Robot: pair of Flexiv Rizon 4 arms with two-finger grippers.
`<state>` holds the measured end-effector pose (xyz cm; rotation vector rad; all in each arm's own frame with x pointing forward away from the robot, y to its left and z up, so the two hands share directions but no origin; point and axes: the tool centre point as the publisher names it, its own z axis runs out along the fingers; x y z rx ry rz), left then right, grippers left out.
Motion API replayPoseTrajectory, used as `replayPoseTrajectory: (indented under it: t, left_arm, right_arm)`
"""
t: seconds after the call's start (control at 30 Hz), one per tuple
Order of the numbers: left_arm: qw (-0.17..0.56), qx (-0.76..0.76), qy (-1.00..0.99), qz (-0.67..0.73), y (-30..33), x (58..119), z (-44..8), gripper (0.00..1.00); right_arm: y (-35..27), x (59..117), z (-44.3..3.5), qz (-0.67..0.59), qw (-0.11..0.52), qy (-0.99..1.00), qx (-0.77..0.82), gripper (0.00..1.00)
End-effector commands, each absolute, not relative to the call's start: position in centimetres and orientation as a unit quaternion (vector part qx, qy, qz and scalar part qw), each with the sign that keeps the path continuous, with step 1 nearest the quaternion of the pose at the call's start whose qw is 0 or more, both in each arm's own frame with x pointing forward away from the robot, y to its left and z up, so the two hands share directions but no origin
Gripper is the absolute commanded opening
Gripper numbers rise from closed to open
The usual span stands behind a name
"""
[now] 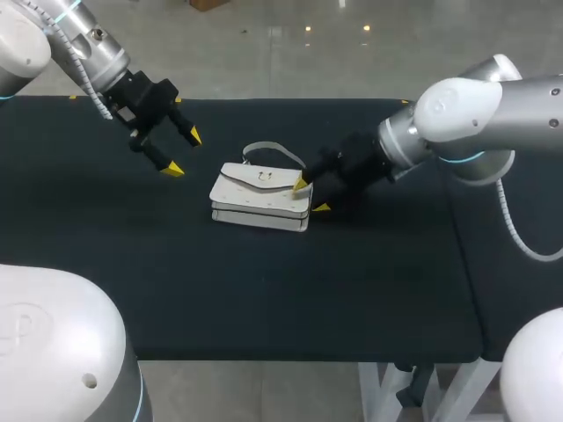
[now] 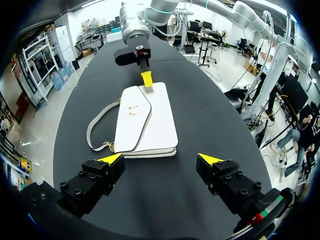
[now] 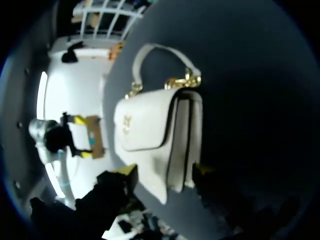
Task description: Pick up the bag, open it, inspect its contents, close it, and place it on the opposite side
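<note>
Table (image 1: 369, 281): a black surface that fills the scene. The bag lies flat on it near the middle.

Right arm (image 1: 475, 114): silver and white. It comes in from the right of the bag and slopes down toward the bag's right end.

Left arm (image 1: 84, 40): silver and white. It comes in from the far left of the bag and is held above the table.

Bag (image 1: 260, 197): a small white handbag lying on its back, with the flap facing up and closed. Its long side runs left to right between the two grippers.

Left gripper (image 1: 183, 151): hangs above the table to the left of the bag, near it but not touching. Its two yellow-tipped fingers are spread wide with nothing between them.

Right gripper (image 1: 310, 195): sits at the bag's right end, right against it. It is opening, not gripping the bag.

Strap (image 1: 268, 147): a short white loop lying on the table along the far side of the bag.

Clasp (image 2: 133, 110): a small gold fitting in the middle of the bag's flap.
</note>
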<state>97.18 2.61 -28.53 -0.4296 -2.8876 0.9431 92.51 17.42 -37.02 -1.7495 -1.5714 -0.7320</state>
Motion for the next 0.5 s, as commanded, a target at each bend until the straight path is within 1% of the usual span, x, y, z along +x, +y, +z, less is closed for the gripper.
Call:
replayPoseTrajectory:
  t: [0.03, 0.2, 0.3, 0.37, 0.5]
  left_arm:
    - [0.037, -0.140, -0.940, 0.308, 2.6, 97.2, -28.6, 1.00]
    - [0.037, -0.140, -0.940, 0.308, 2.6, 97.2, -28.6, 1.00]
    - [0.037, -0.140, -0.940, 0.308, 2.6, 97.2, -28.6, 1.00]
    - [0.037, -0.140, -0.940, 0.308, 2.6, 97.2, -28.6, 1.00]
    - [0.037, -0.140, -0.940, 0.308, 2.6, 97.2, -28.6, 1.00]
  right_arm:
    - [16.0, 91.4, -34.2, -0.261, 0.296, -0.618, -0.679, 1.00]
    - [14.8, 90.3, -31.2, -0.250, 0.235, -0.670, -0.658, 1.00]
    - [15.2, 89.6, -29.8, -0.229, 0.183, -0.723, -0.626, 1.00]
    - [15.4, 89.3, -29.1, -0.226, 0.150, -0.742, -0.614, 1.00]
    - [15.3, 89.0, -28.4, -0.212, 0.110, -0.776, -0.584, 1.00]
